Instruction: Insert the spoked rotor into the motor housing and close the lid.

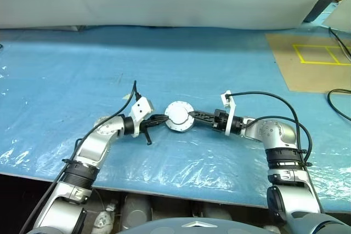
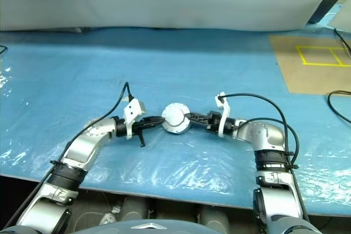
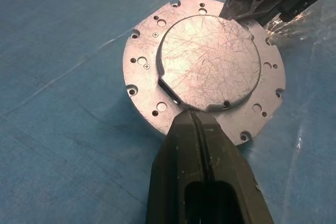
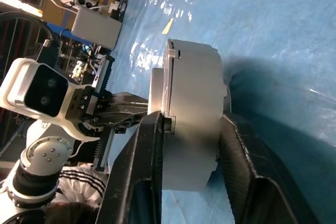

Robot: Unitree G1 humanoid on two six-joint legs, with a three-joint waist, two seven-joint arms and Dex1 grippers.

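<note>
Since you've got both arms meeting over the blue plastic-covered table (image 1: 181, 69), here's how it reads:

Motor unit: round silver metal motor housing (image 1: 179, 117) sits between the grippers at the table's near middle, apparently already shut, with the raised scratched silver disc of the lid (image 3: 210, 66) on its drilled flange.

Left gripper (image 3: 197, 121): black fingers pressed together, tips butted against the lid's edge, holding nothing. I reckon it's just bracing so the unit can't slide.

Right gripper (image 4: 191, 140): your black fingers straddle the housing's thick side wall, one on each face, pinching it. Looks like a squeeze to seat the lid.

Spoked rotor: can't spot it, so presumably it's inside.

Writing: no brand or label readable on the metal. Only yellow tape lines (image 1: 318, 54) on a brown board far right.
</note>
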